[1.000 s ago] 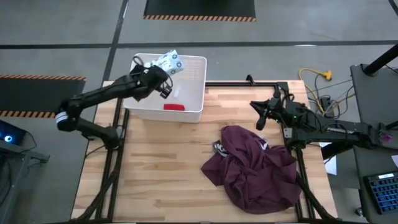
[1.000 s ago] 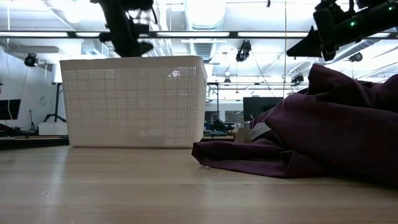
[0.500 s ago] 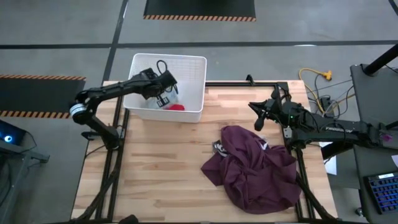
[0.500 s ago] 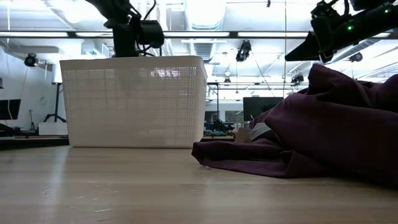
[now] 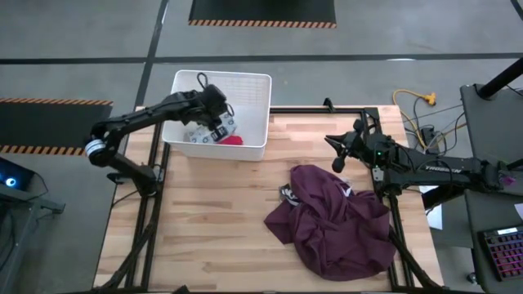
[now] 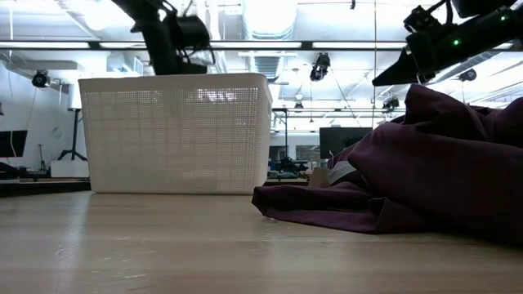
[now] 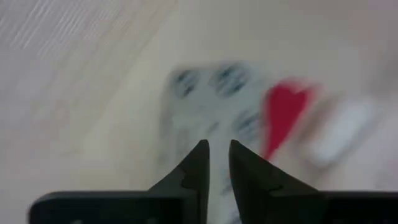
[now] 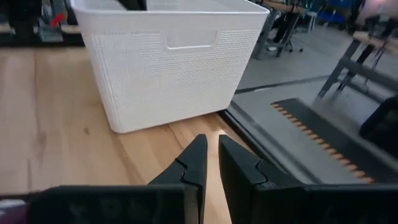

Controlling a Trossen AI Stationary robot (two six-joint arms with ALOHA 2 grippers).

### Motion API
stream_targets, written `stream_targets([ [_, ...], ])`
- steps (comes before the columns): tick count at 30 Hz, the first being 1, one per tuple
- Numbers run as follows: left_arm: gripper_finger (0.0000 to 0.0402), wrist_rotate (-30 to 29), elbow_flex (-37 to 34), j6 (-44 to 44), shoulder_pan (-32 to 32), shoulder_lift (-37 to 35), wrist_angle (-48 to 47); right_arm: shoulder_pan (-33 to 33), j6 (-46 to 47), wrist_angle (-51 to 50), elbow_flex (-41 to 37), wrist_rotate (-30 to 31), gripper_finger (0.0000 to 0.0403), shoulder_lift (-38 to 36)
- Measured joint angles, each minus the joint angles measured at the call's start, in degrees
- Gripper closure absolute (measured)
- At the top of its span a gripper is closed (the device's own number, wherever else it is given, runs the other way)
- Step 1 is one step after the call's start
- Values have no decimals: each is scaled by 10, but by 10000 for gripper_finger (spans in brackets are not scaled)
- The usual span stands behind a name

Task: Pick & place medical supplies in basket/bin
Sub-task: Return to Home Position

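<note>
The white perforated bin [image 5: 248, 78] stands at the table's far left edge. My left gripper [image 5: 217, 121] reaches down into it, opening above the pale patterned packet [image 7: 211, 102], which also shows low in the bin in the high view [image 5: 219, 131]. The red tube [image 5: 234, 140] lies on the bin floor beside the packet [image 7: 283, 115]. My right gripper [image 5: 337, 160] hovers shut above the table's far right part, touching nothing; its wrist view [image 8: 212, 146] looks toward the bin [image 8: 174, 68]. The white bottle and the roll do not show. My left gripper holds nothing between its two fingers [image 7: 198, 165], coming from above and pointing down into the bin. The packet's end nearest the fingers [image 7: 217, 140] is blurred. Whether the packet rests on the bin floor I cannot tell.
A large maroon cloth [image 5: 335, 220] lies heaped on the table's right half, just near of my right gripper, and fills the right of the low view [image 6: 433, 163]. Bare wood stretches across the table's left and near parts. Yellow and black cables lie beyond the far right corner.
My left gripper has carried the packet from above the bin's far rim down into the bin and toward its near wall, and has let go of it. The packet now sits low beside the red tube. My right gripper has drifted slightly toward the table's left.
</note>
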Motion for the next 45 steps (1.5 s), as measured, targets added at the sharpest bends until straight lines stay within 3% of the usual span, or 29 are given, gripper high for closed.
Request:
stream_targets([
  [3, 346, 99, 0, -46, -2, -30, 55, 0, -37, 1, 0, 0, 371, -1],
  [6, 344, 145, -3, -80, -24, -67, 143, 0, -14, 0, 0, -3, 371, -6],
  [12, 365, 156, -51, -80, -107, -144, 349, 1, -47, 2, 8, -16, 371, -11],
  [19, 397, 155, -183, -130, -213, -226, 536, 2, -17, 2, 9, -168, 371, -62],
  [24, 400, 149, -313, -137, -279, -296, 645, 2, 9, -4, -1, -222, 371, -112],
  [33, 400, 133, -510, -148, -312, -429, 757, 2, 38, -14, -40, -231, 371, -170],
  [45, 400, 137, -679, -149, -312, -653, 757, 2, 67, 11, -90, -233, 371, -194],
])
